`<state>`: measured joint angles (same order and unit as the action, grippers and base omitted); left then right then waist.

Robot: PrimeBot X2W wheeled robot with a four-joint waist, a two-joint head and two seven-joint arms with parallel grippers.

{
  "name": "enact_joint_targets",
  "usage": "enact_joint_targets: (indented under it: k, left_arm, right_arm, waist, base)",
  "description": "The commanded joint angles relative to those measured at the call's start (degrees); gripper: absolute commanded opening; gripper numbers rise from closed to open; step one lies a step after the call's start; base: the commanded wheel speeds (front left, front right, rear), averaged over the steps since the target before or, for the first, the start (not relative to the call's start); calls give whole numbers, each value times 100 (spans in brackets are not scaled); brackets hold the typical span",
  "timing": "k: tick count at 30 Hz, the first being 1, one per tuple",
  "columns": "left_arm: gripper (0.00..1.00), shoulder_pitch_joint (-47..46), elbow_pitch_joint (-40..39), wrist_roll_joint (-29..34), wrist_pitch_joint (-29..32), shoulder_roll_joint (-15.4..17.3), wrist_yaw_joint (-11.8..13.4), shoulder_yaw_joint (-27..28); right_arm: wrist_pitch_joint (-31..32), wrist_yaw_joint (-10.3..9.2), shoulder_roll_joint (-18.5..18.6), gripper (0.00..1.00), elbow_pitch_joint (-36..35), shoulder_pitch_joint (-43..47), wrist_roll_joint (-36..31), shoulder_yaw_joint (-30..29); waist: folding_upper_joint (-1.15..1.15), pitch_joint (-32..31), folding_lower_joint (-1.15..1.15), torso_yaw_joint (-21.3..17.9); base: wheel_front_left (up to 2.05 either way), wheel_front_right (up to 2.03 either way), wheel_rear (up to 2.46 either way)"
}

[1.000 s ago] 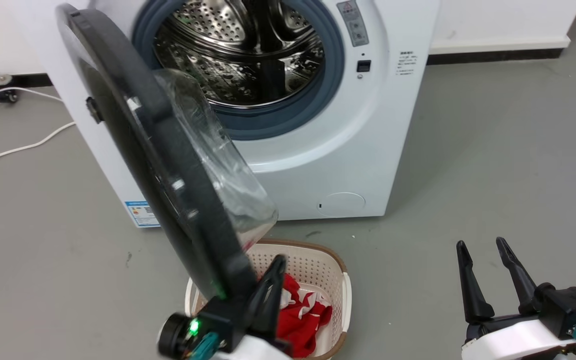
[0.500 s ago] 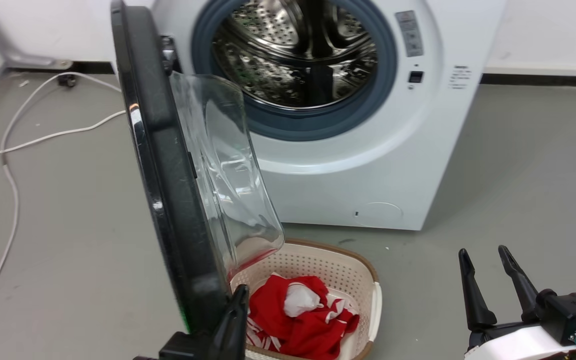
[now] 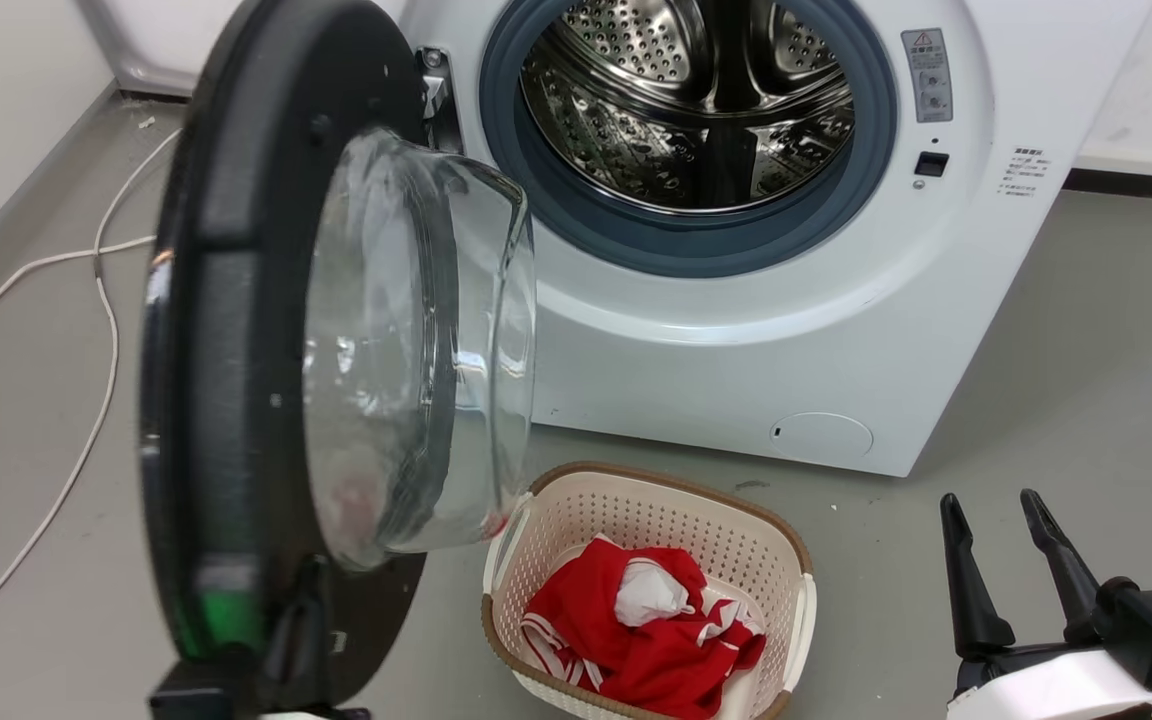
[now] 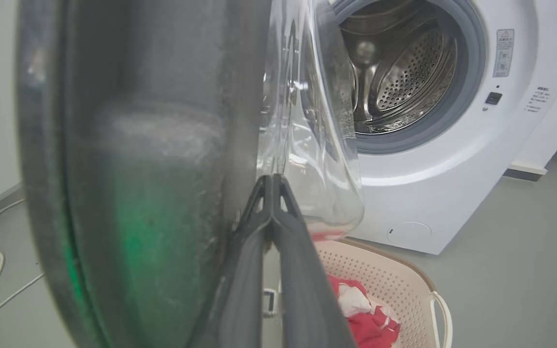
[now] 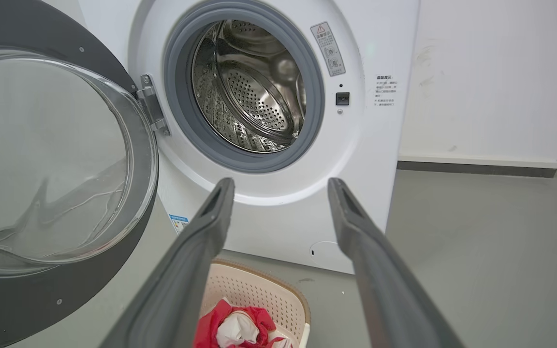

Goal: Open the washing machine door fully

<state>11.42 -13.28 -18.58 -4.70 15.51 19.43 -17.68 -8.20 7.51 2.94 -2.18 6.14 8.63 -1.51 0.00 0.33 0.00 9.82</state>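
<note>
The washing machine [image 3: 736,340] is a white front-loader with its steel drum exposed. The washing machine door [image 3: 226,300] stands swung out to the left on its hinge, its inner side and clear glass bowl [image 3: 406,340] turned toward me. My left gripper [image 3: 311,590] is shut, its two fingers pressed together and lying against the lower inner face of the door [image 4: 153,169]; the left gripper [image 4: 271,180] holds nothing between them. My right gripper [image 3: 994,500] is open at the lower right, apart from the machine [image 5: 269,217]; the right gripper [image 5: 279,181] points at the machine's front below the drum.
A cream laundry basket [image 3: 656,480] with red and white clothes [image 3: 636,620] sits on the grey floor just in front of the machine, beside the door's lower edge. A white cable [image 3: 96,330] trails over the floor on the left. A white wall stands behind.
The head camera has shifted. The door has swung farther out to the left, from edge-on to showing its inner face, with the left gripper staying at its lower edge. The right gripper has moved a little.
</note>
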Motion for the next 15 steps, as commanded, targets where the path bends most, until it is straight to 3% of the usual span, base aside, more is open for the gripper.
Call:
enact_joint_targets:
  k: [1, 7, 15]
  left_arm:
    - [0, -68, -2, -76, -14, 143, 84, 269]
    - [0, -272, -38, -322, 12, 344, 114, 767]
    - [0, -750, 591, -851, -127, 652, -80, 1528]
  right_arm:
    - [14, -4, -13, 100, -34, -16, 39, -15]
    - [62, -3, -13, 100, -34, -125, 43, -55]
    - [37, -4, -12, 100, 13, -238, 59, -80]
  waist:
    - [0, 48, 0, 38]
    - [0, 163, 0, 58]
    - [0, 338, 0, 11]
  base:
    - [0, 0, 0]
    - [0, 0, 0]
    - [0, 0, 0]
